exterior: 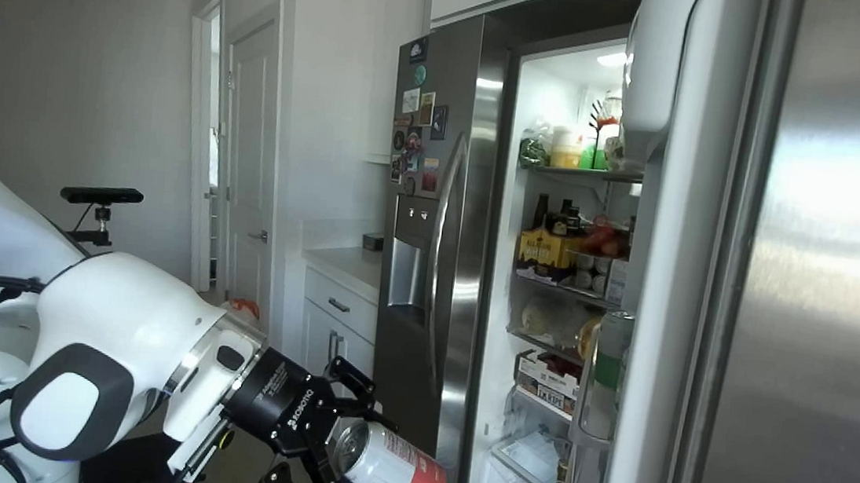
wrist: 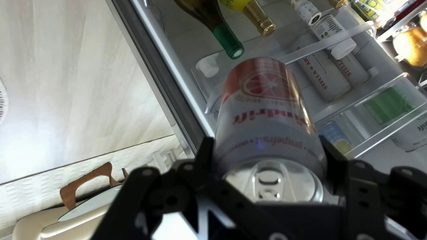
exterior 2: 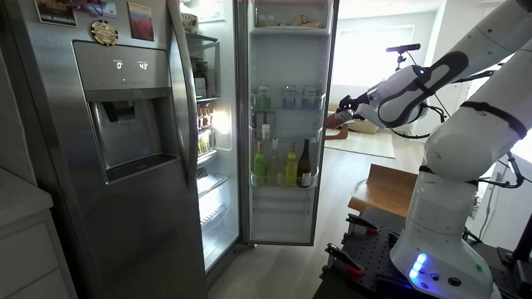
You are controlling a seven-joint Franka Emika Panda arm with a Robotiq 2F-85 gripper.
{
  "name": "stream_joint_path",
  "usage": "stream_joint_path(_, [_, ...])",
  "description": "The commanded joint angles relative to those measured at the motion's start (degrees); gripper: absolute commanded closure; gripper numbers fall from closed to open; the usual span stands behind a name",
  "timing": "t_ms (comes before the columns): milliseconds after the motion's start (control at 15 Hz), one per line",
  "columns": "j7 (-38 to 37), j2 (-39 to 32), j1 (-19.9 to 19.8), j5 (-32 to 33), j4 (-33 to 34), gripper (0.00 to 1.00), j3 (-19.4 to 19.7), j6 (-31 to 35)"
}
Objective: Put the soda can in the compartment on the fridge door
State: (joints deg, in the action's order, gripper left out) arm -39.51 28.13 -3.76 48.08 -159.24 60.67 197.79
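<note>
One soda can (exterior: 396, 471) is tilted in the lower middle of the frame in an exterior view, its red end toward the lower right. The fridge door (exterior 2: 286, 54) stands open in the centre of the frame in an exterior view. Its inner side carries three cans (exterior 2: 289, 90) in a middle rack, one white-capped bottle (exterior 2: 265, 131) in the rack below, and four bottles (exterior 2: 291, 164) in the lower rack. At the upper right of the wrist view lie two pale packages (wrist: 328, 85) lettered STELLA.

Part of that lettering is covered. The door's steel outer face (exterior: 822, 350) is cut by the top of the frame, and the robot arm (exterior: 114, 322) by the left edge. The gripper's black linkages blur along the bottom of the wrist view. There the soda can hides part of the door racks, so whether it touches them cannot be told; in an exterior view its small, dim shape sits just beside the door's right edge.

The gripper (wrist: 268, 150) is parted by the width of the soda can and grasps it, one of its two fingers (wrist: 204, 151) on each side, the pull-tab end toward the wrist.
</note>
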Motion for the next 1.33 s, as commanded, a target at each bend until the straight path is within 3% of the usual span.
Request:
stream_joint_path(0, [0.00, 0.00, 0.00, 0.00, 0.00, 0.51, 0.00, 0.00])
stream_joint_path(267, [-0.15, -3.20, 0.32, -1.22, 0.48, 0.51, -0.73, 2.39])
stream_joint_path(467, [-0.36, -3.62, 0.60, -3.90, 1.84, 0.51, -3.39, 1.32])
stream_joint_path(533, [6.66, -2.14, 1.52, -12.95, 1.02, 0.51, -5.33, 0.40])
stream_joint_path(800, [15.48, -4.15, 2.14, -32.56, 2.73, 0.51, -14.09, 1.06])
stream_joint_path(867, [11.61, -5.94, 0.78, -30.30, 3.77, 0.51, -15.93, 1.52])
stream_joint_path(1067, [12.92, -8.36, -0.75, -35.86, 5.51, 0.51, -22.10, 1.50])
stream_joint_path(1133, [17.94, -8.43, -0.39, -43.07, 6.09, 0.51, -24.45, 1.21])
stream_joint_path(1267, [19.86, -10.59, -2.88, -48.79, 8.40, 0.51, -29.40, 1.14])
